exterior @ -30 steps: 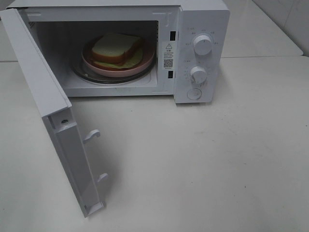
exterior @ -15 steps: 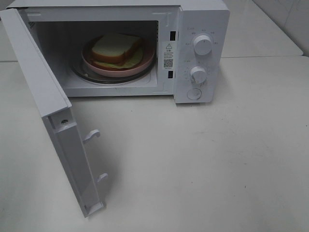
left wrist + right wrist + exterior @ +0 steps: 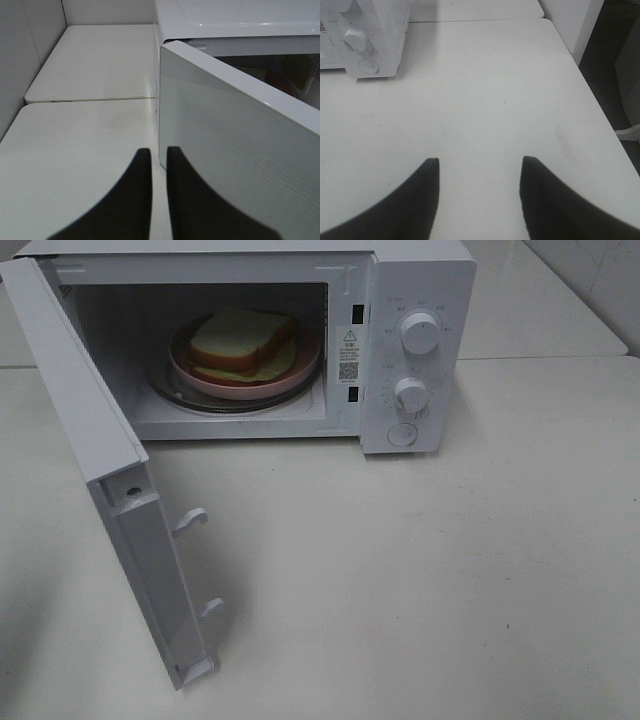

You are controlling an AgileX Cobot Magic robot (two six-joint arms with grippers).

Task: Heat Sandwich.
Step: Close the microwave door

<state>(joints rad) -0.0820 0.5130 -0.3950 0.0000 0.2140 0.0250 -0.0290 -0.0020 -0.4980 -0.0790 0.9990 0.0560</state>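
The sandwich (image 3: 238, 338), white bread with a yellow-green layer sticking out, lies on a round pink plate (image 3: 300, 370) on the glass turntable inside the open white microwave (image 3: 420, 280). The microwave door (image 3: 90, 430) swings out to the front left. Neither gripper shows in the high view. In the left wrist view my left gripper (image 3: 158, 152) has its dark fingers nearly together with nothing between them, on the outer side of the door (image 3: 240, 165). My right gripper (image 3: 479, 162) is open over bare table, to the right of the microwave (image 3: 365, 35).
Two knobs (image 3: 420, 332) (image 3: 411, 394) and a round button (image 3: 402, 434) sit on the microwave's right-hand panel. Two latch hooks (image 3: 190, 520) stick out of the door's free edge. The table edge (image 3: 600, 115) drops off beyond the right gripper. A second table (image 3: 95, 60) adjoins behind.
Nothing has moved in the high view: door, plate and sandwich stay as they were. My left gripper's jaws have come together out of that view.
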